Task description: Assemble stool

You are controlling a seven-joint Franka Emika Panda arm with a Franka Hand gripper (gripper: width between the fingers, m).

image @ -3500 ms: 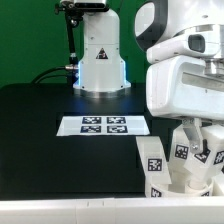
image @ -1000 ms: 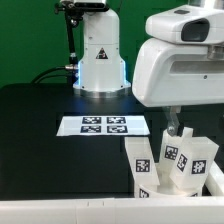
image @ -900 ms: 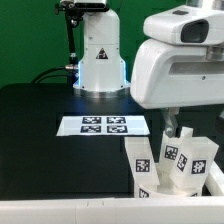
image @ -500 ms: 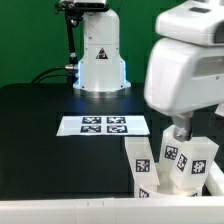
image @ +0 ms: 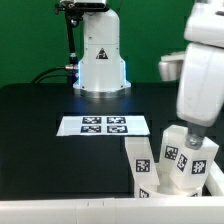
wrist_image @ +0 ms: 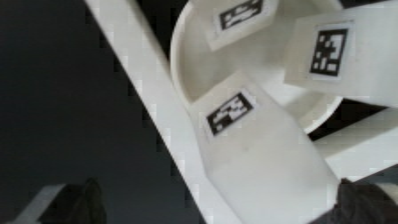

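Note:
The white stool parts lie in a heap at the table's front, on the exterior view's right. A chunky leg (image: pixel 141 166) with a tag leans at the heap's left. More tagged white pieces (image: pixel 182 160) stand beside it, and I cannot tell seat from legs there. My gripper (image: pixel 191 141) hangs just above these pieces, mostly hidden by the arm. In the wrist view the dark fingertips (wrist_image: pixel 71 201) stand wide apart, and a long white tagged piece (wrist_image: pixel 231 115) runs between them. A curved white rim (wrist_image: pixel 267 40) with more tags lies beyond. The gripper (wrist_image: pixel 217 205) is open and holds nothing.
The marker board (image: pixel 103 125) lies flat in the middle of the black table (image: pixel 40 130). The white robot base (image: pixel 100 55) stands at the back. A white edge (image: pixel 60 208) runs along the table's front. A green backdrop is behind.
The arm has swung toward the exterior view's right and turned, so it now covers less of the view. The stool parts have stayed put over the last second.

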